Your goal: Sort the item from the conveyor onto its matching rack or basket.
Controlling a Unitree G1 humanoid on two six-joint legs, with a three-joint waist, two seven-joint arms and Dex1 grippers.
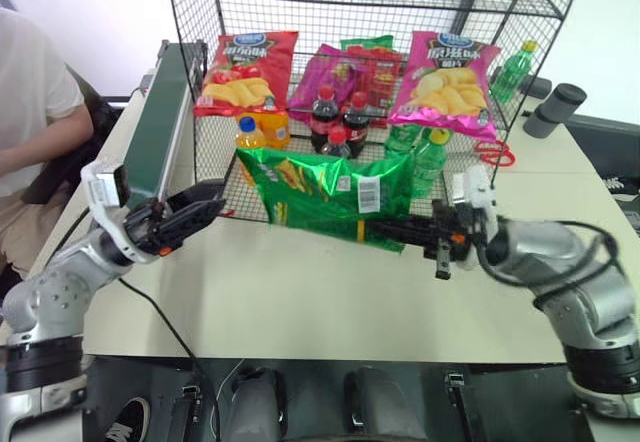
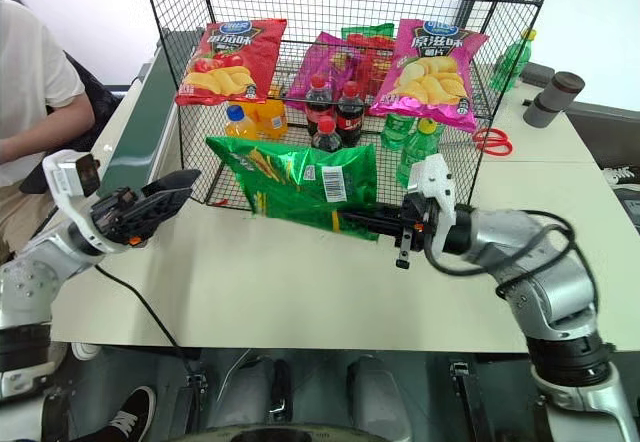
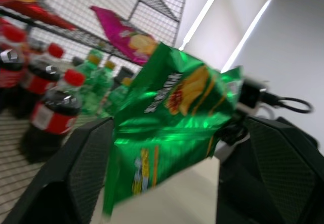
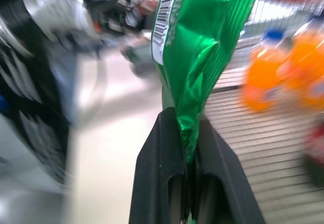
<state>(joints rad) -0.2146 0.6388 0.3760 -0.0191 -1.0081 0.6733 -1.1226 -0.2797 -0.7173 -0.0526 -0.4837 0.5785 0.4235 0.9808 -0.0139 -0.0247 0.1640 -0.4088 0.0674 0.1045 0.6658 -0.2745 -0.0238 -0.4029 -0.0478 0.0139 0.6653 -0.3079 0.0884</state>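
One gripper, the right (image 1: pixel 372 229), pinches the green crisp bag (image 1: pixel 325 192) aloft.

Green crisp bag (image 1: pixel 325 194) aloft before rack (image 1: pixel 370 22)

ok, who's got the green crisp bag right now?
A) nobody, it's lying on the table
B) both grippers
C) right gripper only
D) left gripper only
C: the right gripper is shut on the lower edge of the green crisp bag, which hangs above the table, while the left gripper stands open, clear of the bag's edge.
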